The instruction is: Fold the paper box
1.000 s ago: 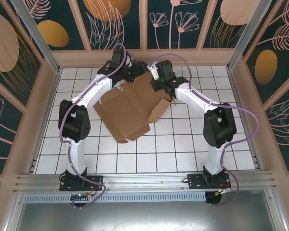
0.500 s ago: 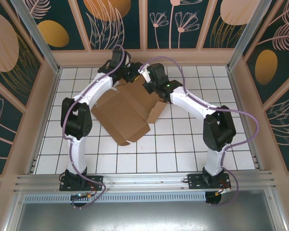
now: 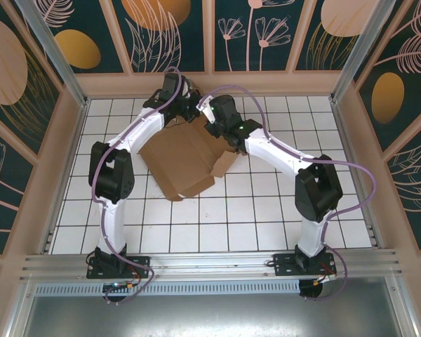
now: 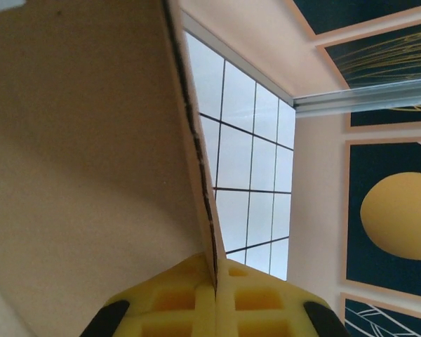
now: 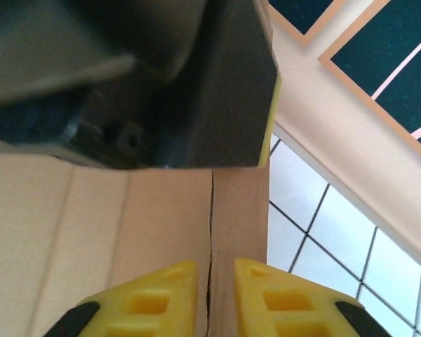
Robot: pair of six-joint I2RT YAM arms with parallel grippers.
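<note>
Swinging in from the right over the last second, the right arm [image 3: 281, 151] had brought its wrist leftward until it nearly met the left arm [image 3: 137, 133] at the far edge of the paper box [image 3: 182, 158]. The box itself had slid a little toward the far left of the white tiled worktop [image 3: 266, 210]. Nearest the arm bases, one corner of the plain brown corrugated sheet pointed at the near edge. The whole sheet lay cornerwise in the far middle of the worktop, between the two arms. Its broad middle panel lay flat and creased, with a low wall turned up along the near right side and a notched flap beside that on the right. Farther back, the left jaws were closed on the thin edge of a raised cardboard flap, their yellow pads [image 4: 175, 302] pressed together with that edge running up from between them. The right jaws stood a narrow way apart, a dark slit in the cardboard showing in the gap, and were not pressing on it. Just beyond them, the dark body of the left jaws hung over the same flap. Behind ran the pale back wall [image 3: 210, 84], with dark leaf-patterned panels [image 3: 266, 28] above.
</note>
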